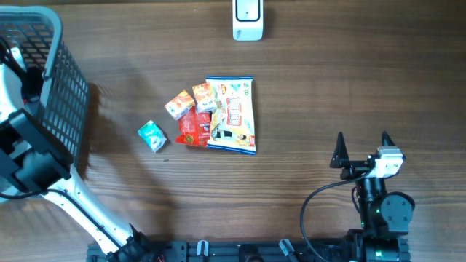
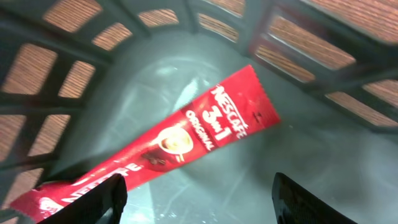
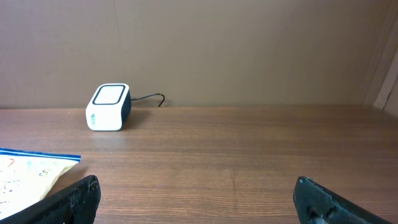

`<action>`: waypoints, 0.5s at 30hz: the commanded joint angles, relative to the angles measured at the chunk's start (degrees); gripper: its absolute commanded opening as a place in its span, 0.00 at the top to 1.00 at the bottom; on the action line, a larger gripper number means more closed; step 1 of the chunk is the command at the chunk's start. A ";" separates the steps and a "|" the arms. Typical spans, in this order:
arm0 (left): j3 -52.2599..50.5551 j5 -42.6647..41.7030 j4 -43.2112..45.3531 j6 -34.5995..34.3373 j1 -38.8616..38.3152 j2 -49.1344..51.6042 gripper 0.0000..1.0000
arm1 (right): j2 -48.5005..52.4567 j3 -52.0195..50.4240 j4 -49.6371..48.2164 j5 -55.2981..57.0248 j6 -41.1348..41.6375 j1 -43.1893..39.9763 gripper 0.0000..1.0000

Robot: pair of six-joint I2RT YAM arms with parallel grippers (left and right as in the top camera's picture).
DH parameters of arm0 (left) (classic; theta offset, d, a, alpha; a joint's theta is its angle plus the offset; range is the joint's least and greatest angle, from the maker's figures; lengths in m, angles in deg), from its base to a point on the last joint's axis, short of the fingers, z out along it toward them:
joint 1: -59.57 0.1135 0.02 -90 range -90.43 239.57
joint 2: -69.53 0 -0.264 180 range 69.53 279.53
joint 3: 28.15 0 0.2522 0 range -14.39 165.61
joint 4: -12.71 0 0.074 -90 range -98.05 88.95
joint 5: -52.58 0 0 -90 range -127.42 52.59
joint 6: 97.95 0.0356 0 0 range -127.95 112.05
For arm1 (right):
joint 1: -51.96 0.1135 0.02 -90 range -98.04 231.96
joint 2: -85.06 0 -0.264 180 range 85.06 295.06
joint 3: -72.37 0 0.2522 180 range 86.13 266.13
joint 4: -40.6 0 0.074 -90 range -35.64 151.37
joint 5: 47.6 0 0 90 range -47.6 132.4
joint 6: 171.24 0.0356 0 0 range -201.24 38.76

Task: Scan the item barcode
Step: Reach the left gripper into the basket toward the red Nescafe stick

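- The left gripper (image 2: 198, 182) is hanging inside the grey mesh basket (image 1: 44, 65), which is sitting in the upper left of the overhead frame.
- Its 2 fingers (image 2: 102, 200) are standing wide apart at the lower corners of the left wrist view, and nothing is clamped between them.
- A red Nescafe 3in1 sachet (image 2: 205, 130) is lying flat on the basket floor, running diagonally from the lower left toward the upper right of the wrist view.
- The sachet's lower end is passing right by the finger at the lower left. Whether the 2 are touching is hard to tell from this angle.
- The right gripper (image 1: 362, 137) is resting at the lower right of the overhead frame, its jaws spread wide and empty.
- The white barcode scanner (image 1: 247, 20) is standing at the top center of the overhead frame on the wooden table (image 1: 328, 73), well apart from both arms.
- In the middle of the overhead frame a large snack bag (image 1: 231, 114) is lying flat.
- An orange box (image 1: 179, 104), a second orange box (image 1: 204, 97) and a red packet (image 1: 193, 129) are crowding against the bag's left edge.
- A teal box (image 1: 152, 136) is lying near the pile, to its left.
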State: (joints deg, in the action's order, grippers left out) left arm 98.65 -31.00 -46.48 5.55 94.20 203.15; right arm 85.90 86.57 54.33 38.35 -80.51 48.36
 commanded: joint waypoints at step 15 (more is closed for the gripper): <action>-0.59 3.56 -0.22 13.75 0.04 1.40 0.33 | -0.31 -0.17 -0.15 -0.46 -0.59 -0.22 0.01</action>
State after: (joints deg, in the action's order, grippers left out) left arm 98.60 -31.28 -47.07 13.07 94.44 203.15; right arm 85.90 86.57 54.33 38.35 -80.51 48.38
